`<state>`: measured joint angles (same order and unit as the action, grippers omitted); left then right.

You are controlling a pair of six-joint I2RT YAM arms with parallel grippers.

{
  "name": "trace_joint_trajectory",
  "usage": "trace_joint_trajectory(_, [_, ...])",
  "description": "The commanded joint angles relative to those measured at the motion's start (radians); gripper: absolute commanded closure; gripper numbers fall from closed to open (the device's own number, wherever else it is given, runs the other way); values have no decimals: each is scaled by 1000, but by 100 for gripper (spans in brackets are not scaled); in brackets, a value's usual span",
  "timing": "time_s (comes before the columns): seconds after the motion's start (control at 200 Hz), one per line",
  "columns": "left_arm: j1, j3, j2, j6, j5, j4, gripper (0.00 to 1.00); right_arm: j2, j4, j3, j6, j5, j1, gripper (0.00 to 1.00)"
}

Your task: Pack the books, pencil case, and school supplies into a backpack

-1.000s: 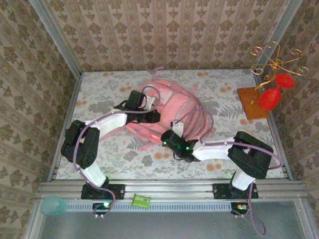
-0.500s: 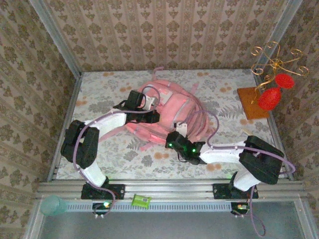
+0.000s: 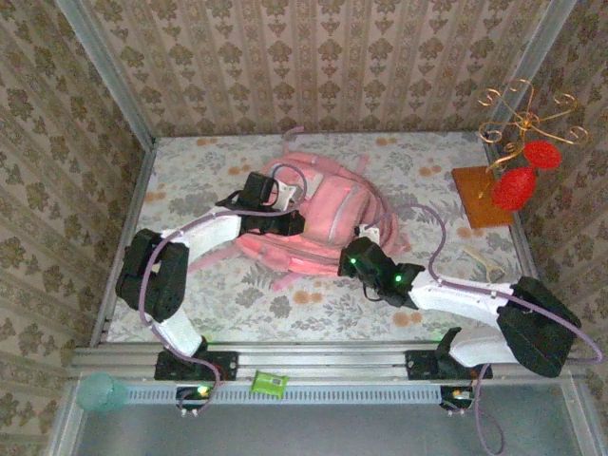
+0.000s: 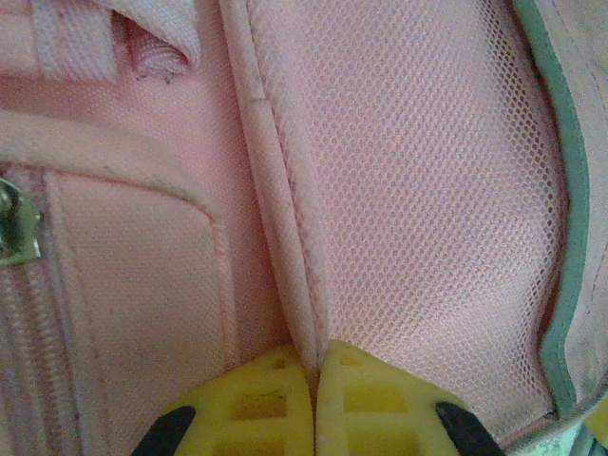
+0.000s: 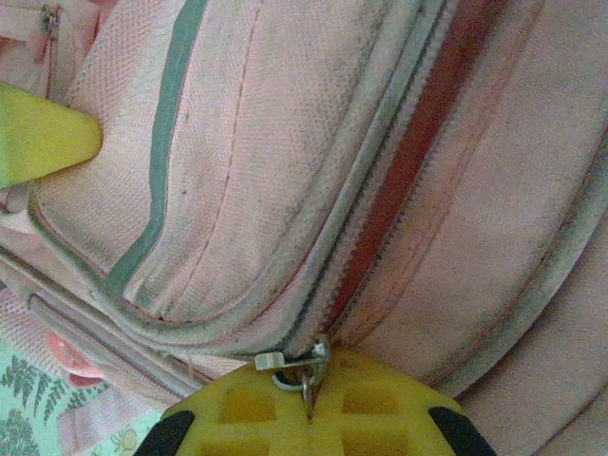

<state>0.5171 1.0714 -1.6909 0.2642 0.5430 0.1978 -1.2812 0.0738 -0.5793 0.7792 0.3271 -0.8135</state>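
The pink backpack (image 3: 328,211) lies flat in the middle of the table. My left gripper (image 3: 293,222) is at its left side, shut on a raised seam of pink fabric (image 4: 285,218) beside a mesh panel (image 4: 427,190). At the backpack's near right edge, my right gripper (image 3: 357,245) is shut on the metal zipper pull (image 5: 285,361). Above the pull the zip (image 5: 399,190) gapes open, showing a red lining. The left gripper's yellow finger (image 5: 43,141) shows at the left of the right wrist view. The books, pencil case and school supplies are hidden.
A wooden stand (image 3: 480,195) with gold wire and red ornaments (image 3: 518,185) occupies the far right corner. A green cup (image 3: 100,391) and a small green object (image 3: 269,383) sit by the front rail. Wallpapered walls enclose the floral table (image 3: 190,161).
My right gripper has slid to the right along the backpack's near edge with the zipper pull, and its arm has swung right. The left arm has stayed put.
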Motion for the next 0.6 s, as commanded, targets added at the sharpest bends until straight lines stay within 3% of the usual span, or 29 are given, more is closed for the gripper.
trace_joint_trajectory(0.0, [-82, -18, -27, -68, -195, 150, 100, 54, -145, 33, -73, 100, 56, 100])
trace_joint_trajectory(0.305, [-91, -20, -20, -75, -203, 148, 100, 30, -125, -18, -343, -178, 231, 100])
trace_joint_trajectory(0.595, [-94, -16, -23, -89, -240, 157, 100, 82, -206, -18, -406, -230, 341, 100])
